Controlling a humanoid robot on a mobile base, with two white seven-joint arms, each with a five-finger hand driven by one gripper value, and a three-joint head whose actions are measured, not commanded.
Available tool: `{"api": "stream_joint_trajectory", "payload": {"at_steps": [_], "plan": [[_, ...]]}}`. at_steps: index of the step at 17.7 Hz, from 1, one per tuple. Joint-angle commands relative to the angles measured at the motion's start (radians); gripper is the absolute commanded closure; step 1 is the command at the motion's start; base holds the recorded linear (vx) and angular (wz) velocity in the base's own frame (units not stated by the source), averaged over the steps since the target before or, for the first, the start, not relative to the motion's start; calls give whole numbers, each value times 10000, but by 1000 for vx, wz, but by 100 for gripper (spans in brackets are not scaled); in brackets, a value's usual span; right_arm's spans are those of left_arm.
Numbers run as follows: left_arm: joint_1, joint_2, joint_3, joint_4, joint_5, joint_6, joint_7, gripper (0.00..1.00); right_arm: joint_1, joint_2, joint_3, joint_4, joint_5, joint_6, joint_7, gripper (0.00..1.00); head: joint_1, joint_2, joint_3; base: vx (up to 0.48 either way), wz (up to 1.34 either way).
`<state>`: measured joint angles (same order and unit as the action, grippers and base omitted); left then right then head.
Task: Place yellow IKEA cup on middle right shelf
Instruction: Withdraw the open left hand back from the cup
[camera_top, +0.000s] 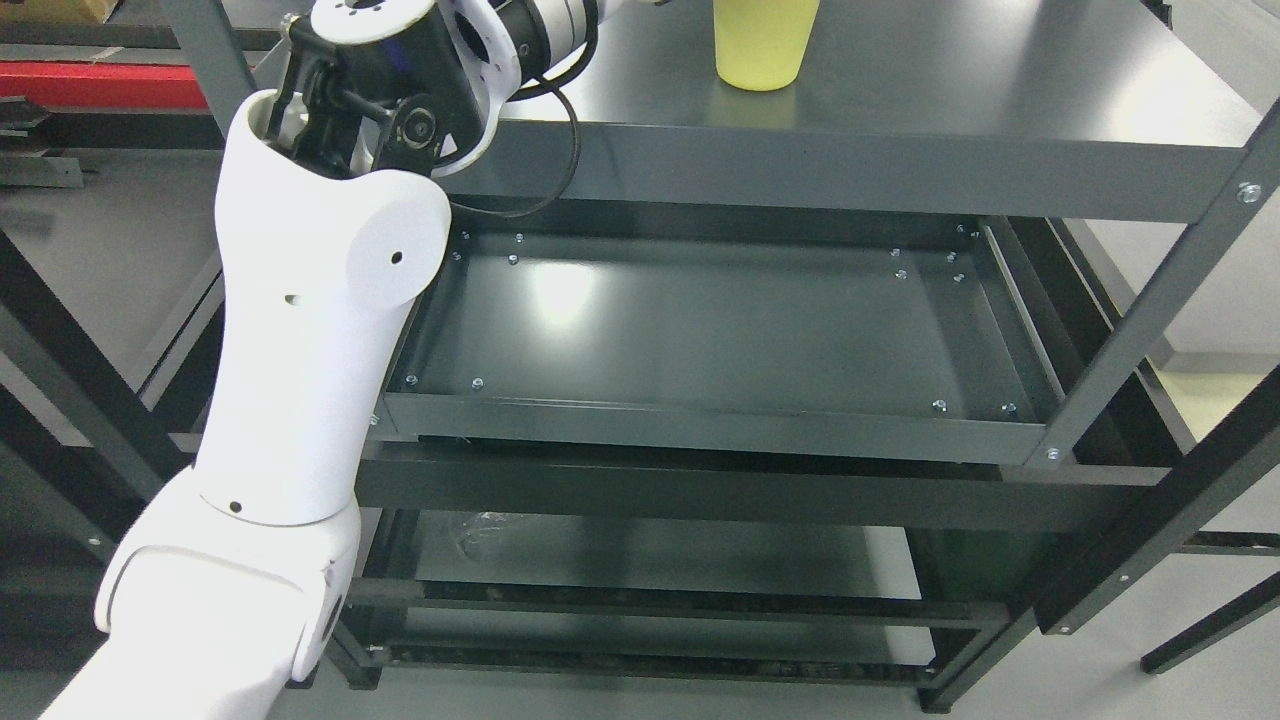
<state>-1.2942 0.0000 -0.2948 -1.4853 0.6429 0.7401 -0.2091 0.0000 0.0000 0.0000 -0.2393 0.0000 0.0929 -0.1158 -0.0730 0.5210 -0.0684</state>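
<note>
A yellow cup (762, 42) stands upright on the upper dark shelf (1000, 90), its top cut off by the picture's upper edge. My left arm (310, 330) rises from the lower left, bends at the wrist joint (400, 90) and reaches right along the top edge. Its hand lies beyond the frame, so I cannot see whether it touches the cup. The right arm does not show.
Below the upper shelf lies a lipped dark tray shelf (700, 425), and lower shelves (650, 560) sit under it. Grey uprights (1150, 310) stand at the right. A red bar (100, 85) lies at the far left.
</note>
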Motion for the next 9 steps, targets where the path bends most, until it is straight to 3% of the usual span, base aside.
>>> {"api": "stream_joint_trajectory", "payload": {"at_steps": [1,6,9], "plan": [[102,175,586,-886,335,1001,-1969,1,138,-175,168,0,-245,7,-8,1,0,0,0,0,0],[500,175,434,-1223,1622,2997,-3381,1,138,-175,168,0,-245,7,-8,1,0,0,0,0,0],[1173,291,-408,-1193,1655,3071,-3921,1,138,-175,168,0,-245,7,-8,1,0,0,0,0,0]]}}
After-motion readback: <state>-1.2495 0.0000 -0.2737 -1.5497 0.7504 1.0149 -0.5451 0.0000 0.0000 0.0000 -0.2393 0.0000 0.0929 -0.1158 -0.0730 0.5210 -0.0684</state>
